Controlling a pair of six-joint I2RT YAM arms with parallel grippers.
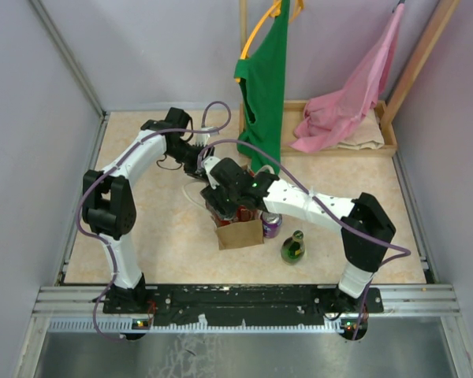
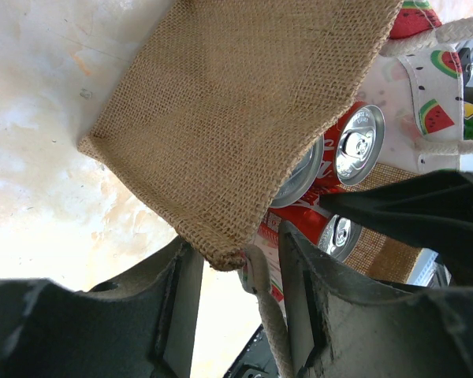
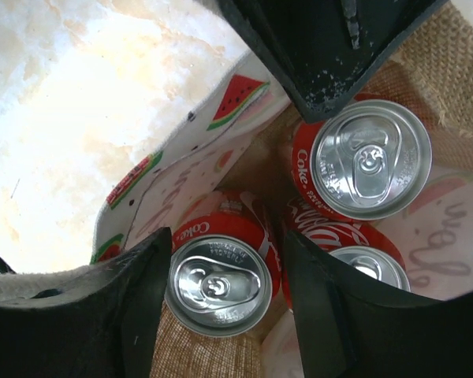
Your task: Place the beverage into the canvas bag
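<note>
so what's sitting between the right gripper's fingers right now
A red Coke can, upright inside the canvas bag, stands between the right gripper's fingers. The right wrist view shows it.

Bright even light, tabletop (image 3: 79,87) glare, near fingers (image 2: 331,331) blurry.

Pale grey walls (image 1: 39,94) close in a beige marbled worktop (image 1: 165,252). At the back, a wooden tray (image 1: 386,146) holds pink cloth (image 1: 355,98); a green garment (image 1: 264,87) hangs beside it.

A robot test cell — grey panel walls (image 1: 39,102) box in a small table (image 1: 142,252). Two arms bolted to a metal rail (image 1: 244,298) — a lab rig.
</note>
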